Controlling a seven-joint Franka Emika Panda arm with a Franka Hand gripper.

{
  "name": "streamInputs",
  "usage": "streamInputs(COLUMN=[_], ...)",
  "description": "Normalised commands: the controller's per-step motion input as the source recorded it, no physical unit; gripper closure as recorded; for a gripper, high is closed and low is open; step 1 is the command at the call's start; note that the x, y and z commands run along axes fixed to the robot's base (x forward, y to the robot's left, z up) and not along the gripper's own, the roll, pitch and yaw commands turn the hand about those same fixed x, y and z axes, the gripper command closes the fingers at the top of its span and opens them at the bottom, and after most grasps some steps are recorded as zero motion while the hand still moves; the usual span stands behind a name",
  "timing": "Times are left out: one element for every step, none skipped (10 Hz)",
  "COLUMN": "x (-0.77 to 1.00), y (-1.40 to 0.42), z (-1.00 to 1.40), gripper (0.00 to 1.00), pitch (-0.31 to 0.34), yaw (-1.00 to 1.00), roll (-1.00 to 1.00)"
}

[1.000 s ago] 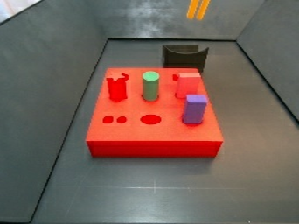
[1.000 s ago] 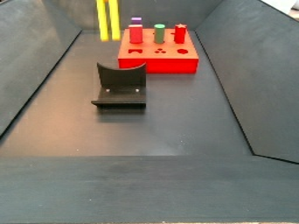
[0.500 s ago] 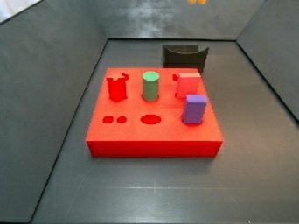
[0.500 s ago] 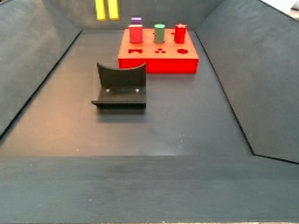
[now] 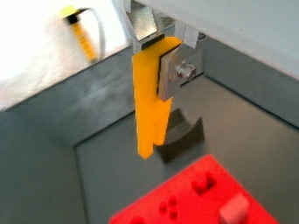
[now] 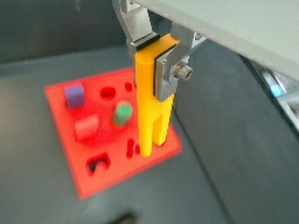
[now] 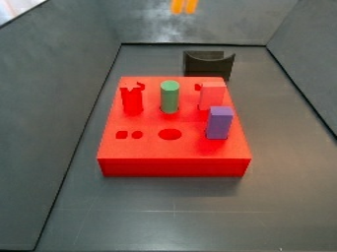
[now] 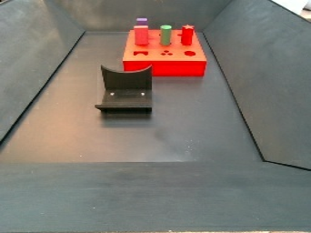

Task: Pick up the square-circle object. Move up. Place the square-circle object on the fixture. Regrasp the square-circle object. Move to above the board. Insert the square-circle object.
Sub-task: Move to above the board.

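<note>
Gripper (image 6: pixel 156 54) clamped on the piece (image 6: pixel 153 96), gripping its joined end so both prongs hang straight down, free for seating. Raised high over the floor: in a side view only the prong tips (image 7: pixel 183 6) show at the top edge, well above the fixture (image 7: pixel 208 64). Fixture (image 8: pixel 124 88) empty, board (image 8: pixel 165 56) untouched, holes (image 7: pixel 149 134) open. Judged as the lift stage, height kept to clear the pegs (image 7: pixel 168 96) before setting the piece on the fixture.
</note>
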Motion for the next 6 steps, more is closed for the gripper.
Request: streamInputs(x=[-0.69,-0.45,-0.26,-0.15,-0.10,-0.09], y=[-0.73,-0.46,-0.26,-0.15,-0.07,-0.03], z=[0.13,0.09,0.04,0.01,0.01,0.00], gripper=[1.00,1.00,1.00,1.00,1.00,1.00], pitch=[-0.103,-0.117,-0.131,-0.146,-0.168,-0.187], yaw=[1.00,1.00,1.00,1.00,1.00,1.00], roll=[-0.22,-0.21,-0.20,-0.19,-0.17,-0.17])
